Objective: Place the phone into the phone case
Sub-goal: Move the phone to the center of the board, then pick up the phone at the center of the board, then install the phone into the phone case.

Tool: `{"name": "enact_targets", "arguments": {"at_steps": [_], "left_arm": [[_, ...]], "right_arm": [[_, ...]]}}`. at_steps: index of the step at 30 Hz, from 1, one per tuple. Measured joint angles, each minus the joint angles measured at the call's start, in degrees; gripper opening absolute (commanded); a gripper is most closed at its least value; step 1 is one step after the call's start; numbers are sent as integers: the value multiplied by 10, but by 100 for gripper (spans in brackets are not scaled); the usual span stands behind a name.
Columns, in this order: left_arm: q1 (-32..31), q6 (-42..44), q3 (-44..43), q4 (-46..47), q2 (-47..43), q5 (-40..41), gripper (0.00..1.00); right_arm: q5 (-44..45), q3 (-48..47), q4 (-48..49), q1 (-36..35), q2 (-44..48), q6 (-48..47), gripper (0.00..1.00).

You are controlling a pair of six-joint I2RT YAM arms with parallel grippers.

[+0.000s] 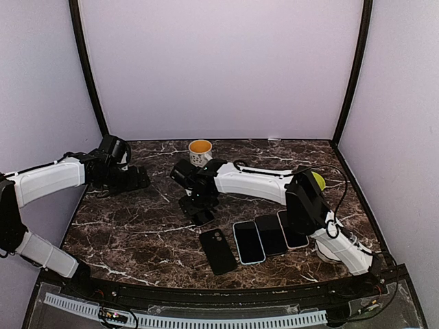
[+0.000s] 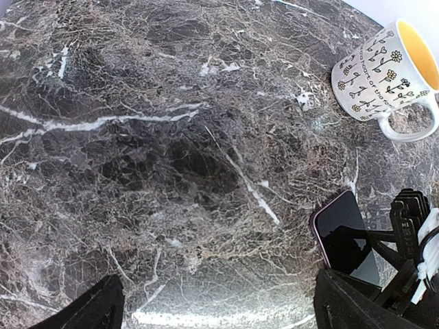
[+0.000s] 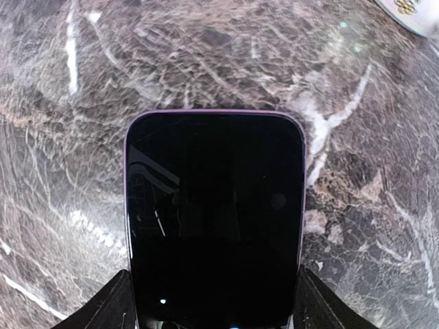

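The phone (image 3: 215, 219), with a black screen and a purple rim, lies between my right gripper's (image 3: 215, 301) fingers, which press against its two long sides. From above, the right gripper (image 1: 198, 205) is low over the table centre, and the phone (image 1: 204, 218) pokes out below it. In the left wrist view the phone (image 2: 343, 236) rests on the marble. A black phone case (image 1: 218, 251) with a camera cutout lies flat just in front of it. My left gripper (image 1: 139, 180) stands open at the back left over bare marble (image 2: 219, 308), holding nothing.
Three more flat phone-shaped slabs (image 1: 248, 241) (image 1: 271, 234) (image 1: 293, 229) lie in a row to the right of the case. A white flowered mug (image 1: 200, 152) (image 2: 384, 72) stands at the back centre. A yellow-green object (image 1: 317, 179) sits behind the right arm. Walls enclose the table.
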State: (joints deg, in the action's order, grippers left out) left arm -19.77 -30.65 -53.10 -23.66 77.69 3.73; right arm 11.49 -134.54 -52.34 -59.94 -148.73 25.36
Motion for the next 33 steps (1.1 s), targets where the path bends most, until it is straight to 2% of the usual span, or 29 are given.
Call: {"name": "enact_targets", "arguments": {"at_steps": [5, 11, 14, 21, 27, 33], "left_arm": [[1, 0, 0, 1, 0, -2, 99], [2, 0, 0, 3, 0, -3, 99], [3, 1, 0, 4, 0, -5, 99], [3, 5, 4, 12, 0, -14, 99], [3, 9, 17, 27, 3, -39, 99], [3, 9, 18, 46, 35, -85, 99]], "right_arm": [[-3, 10, 9, 0, 6, -1, 41], [-7, 59, 40, 1, 37, -2, 21], [-5, 104, 56, 1, 70, 1, 19], [47, 199, 133, -3, 200, 9, 2], [127, 332, 205, -44, 328, 47, 0], [151, 452, 222, -129, 355, 123, 0]]}}
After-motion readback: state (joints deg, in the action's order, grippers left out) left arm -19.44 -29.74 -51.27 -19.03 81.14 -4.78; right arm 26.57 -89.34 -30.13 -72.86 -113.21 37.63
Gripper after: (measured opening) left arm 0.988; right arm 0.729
